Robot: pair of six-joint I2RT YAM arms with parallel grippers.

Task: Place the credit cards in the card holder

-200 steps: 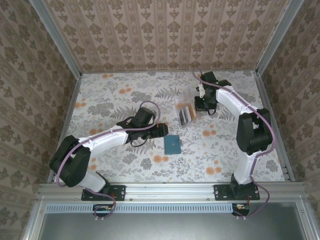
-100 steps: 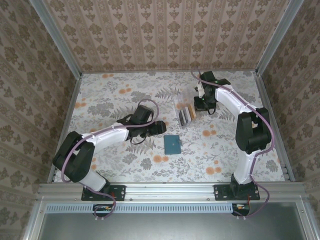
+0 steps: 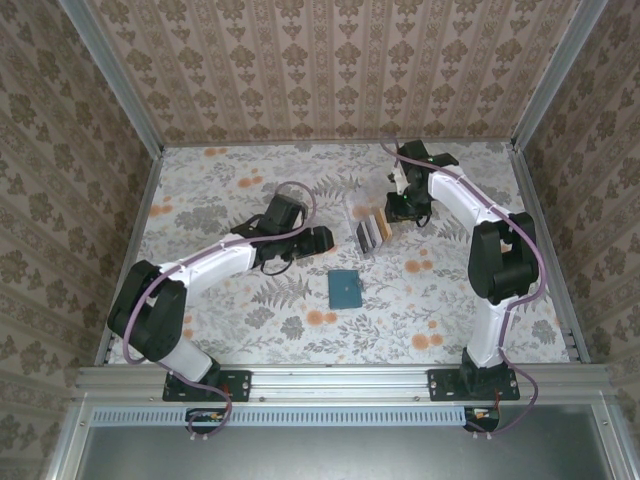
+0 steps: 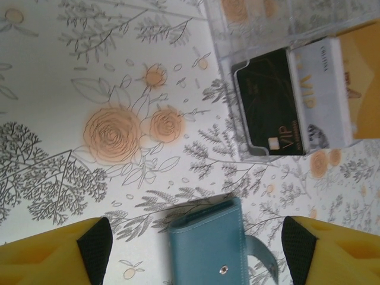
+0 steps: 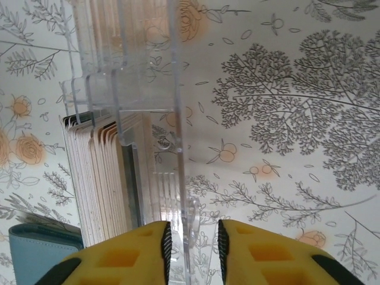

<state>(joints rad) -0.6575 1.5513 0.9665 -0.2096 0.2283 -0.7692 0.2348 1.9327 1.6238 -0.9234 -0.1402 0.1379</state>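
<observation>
Nearest to us, the card holder (image 3: pixel 345 288) lies flat and closed on the floral bench (image 3: pixel 220 190), about midway between the two arms. Its slightly longer side runs away from the bases, almost straight up the bench. Just beyond it and a touch to the left, the left fingers (image 4: pixel 47 255) are spread wide, one yellow tip at each bottom corner of the wrist view. They grip nothing and touch nothing, and the teal card holder (image 4: pixel 208 249) sits below the gap, snap (image 4: pixel 224 270) facing up. A little farther out stands the clear case (image 3: pixel 368 228) with the credit cards (image 4: pixel 297 101) inside. We see them overlapping in a row: dark card (image 4: pixel 270 110), white card (image 4: pixel 314 95), tan-yellow card (image 4: pixel 362 83). Their long sides lie across that row, tilted slightly off the card holder's line. Farthest back, at the case's far right end, the right fingers (image 5: pixel 124 258) are parted only narrowly, straddling an upright wall of the clear case (image 5: pixel 190 196). We can make out a sliver of space on either side of it, so they are not clamped on it. The cards show edge-on (image 5: pixel 101 178) just to the left.
</observation>
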